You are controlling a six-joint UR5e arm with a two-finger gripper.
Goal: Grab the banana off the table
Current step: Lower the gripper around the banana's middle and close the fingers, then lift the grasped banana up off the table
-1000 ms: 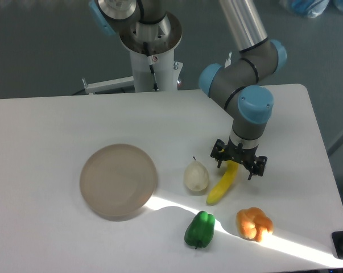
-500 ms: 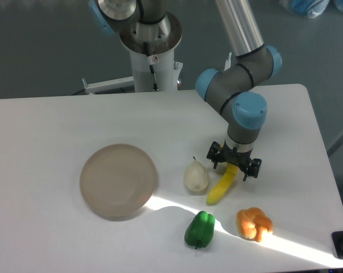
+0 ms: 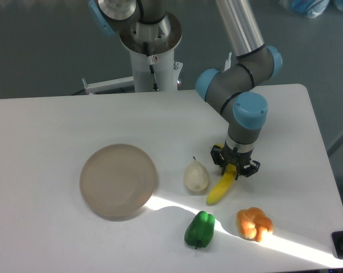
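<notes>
Flat white table (image 3: 57,119) — gripper (image 3: 235,169) pinching curved banana (image 3: 220,187).

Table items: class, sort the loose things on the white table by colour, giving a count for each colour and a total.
Yellow: 1, the banana
Pale cream: 1, the pear
Green: 1, the bell pepper
Orange: 1, the lumpy orange item
Tan-grey: 1, the round plate
Total: 5

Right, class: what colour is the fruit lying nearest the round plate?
Pale cream: it is the pear, right of the plate, clearest in the fixed camera view.
</notes>
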